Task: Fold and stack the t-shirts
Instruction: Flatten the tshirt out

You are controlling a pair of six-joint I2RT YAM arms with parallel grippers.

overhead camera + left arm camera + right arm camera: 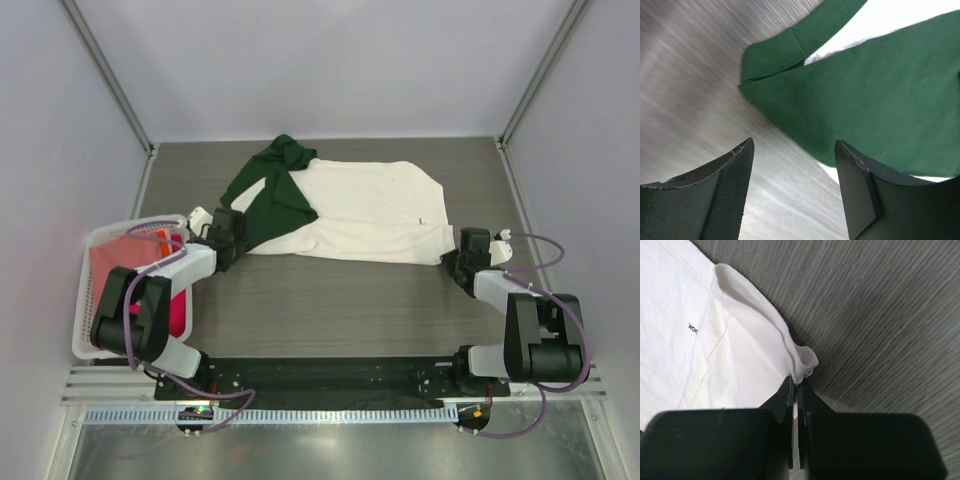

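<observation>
A cream t-shirt (370, 212) lies spread across the middle of the table, with its dark green sleeves and collar at the left. My right gripper (799, 382) is shut on the cream shirt's (715, 330) near right corner, which bunches up at the fingertips. In the top view that gripper (452, 258) sits at the shirt's right end. My left gripper (794, 150) is open just short of the green part's (875, 95) near edge, bare table between its fingers. From above it (226, 238) sits at the green part's lower left edge.
A white lattice basket (92, 290) stands at the table's left edge with a magenta and a salmon-pink shirt (118, 258) inside. Grey walls and metal posts close in the back and sides. The arm bases sit on a black rail (330, 375) at the near edge.
</observation>
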